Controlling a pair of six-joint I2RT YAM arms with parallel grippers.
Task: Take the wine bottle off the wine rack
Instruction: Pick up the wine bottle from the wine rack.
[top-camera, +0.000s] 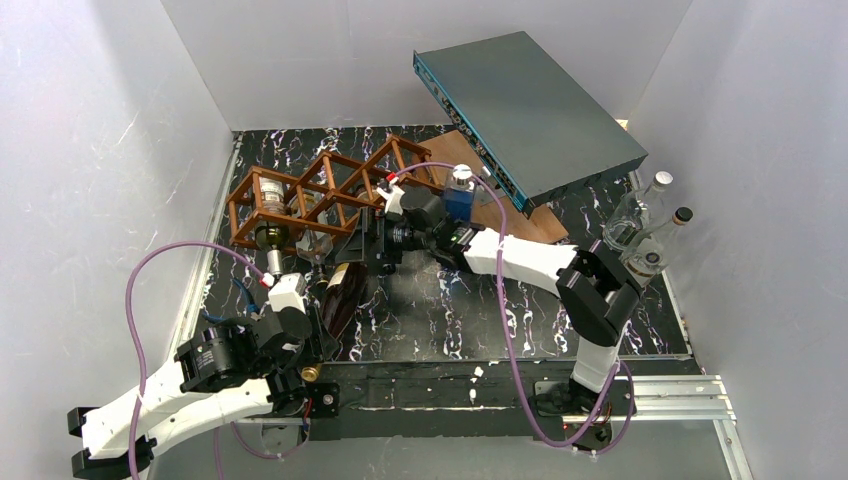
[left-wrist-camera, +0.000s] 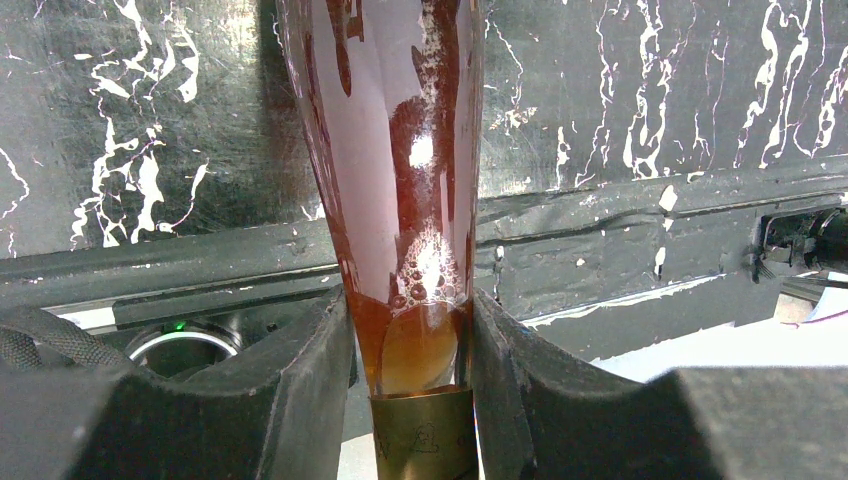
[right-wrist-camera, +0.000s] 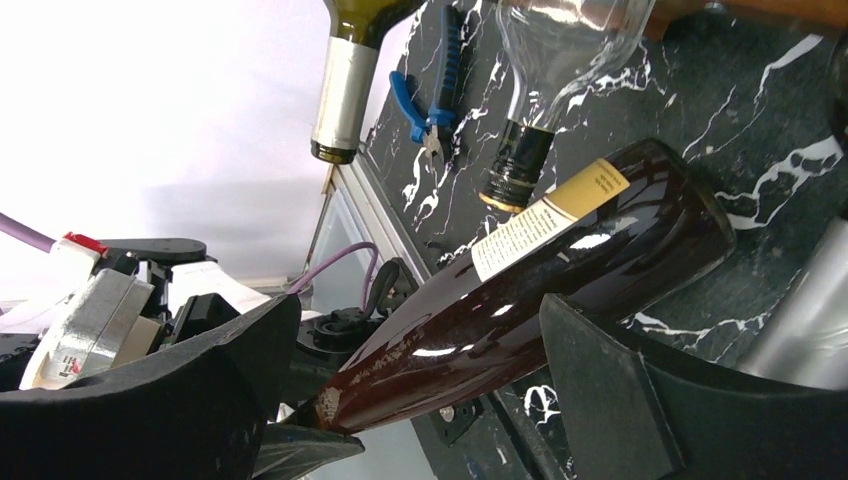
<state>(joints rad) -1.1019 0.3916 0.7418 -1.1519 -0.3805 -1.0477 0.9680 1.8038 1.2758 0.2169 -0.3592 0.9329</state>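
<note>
The reddish-brown wine rack (top-camera: 330, 185) stands at the back left of the table. A dark brown wine bottle (top-camera: 345, 295) with a cream label is out of the rack and lies tilted in front of it, base toward the rack. My left gripper (top-camera: 308, 368) is shut on its neck. In the left wrist view my gripper (left-wrist-camera: 420, 390) clamps the amber neck (left-wrist-camera: 400, 200) just above the gold foil. My right gripper (top-camera: 375, 242) is open and empty just in front of the rack. In the right wrist view the bottle (right-wrist-camera: 560, 260) shows beyond my spread gripper (right-wrist-camera: 420, 400).
The rack still holds a green bottle (top-camera: 268, 225) and a clear bottle (top-camera: 315, 238). Blue pliers (right-wrist-camera: 430, 100) lie near them. A teal-edged grey box (top-camera: 530, 110) leans over a brown board (top-camera: 505, 210). Clear bottles (top-camera: 645, 225) stand at the right. A blue-labelled bottle (top-camera: 460, 195) stands by the board.
</note>
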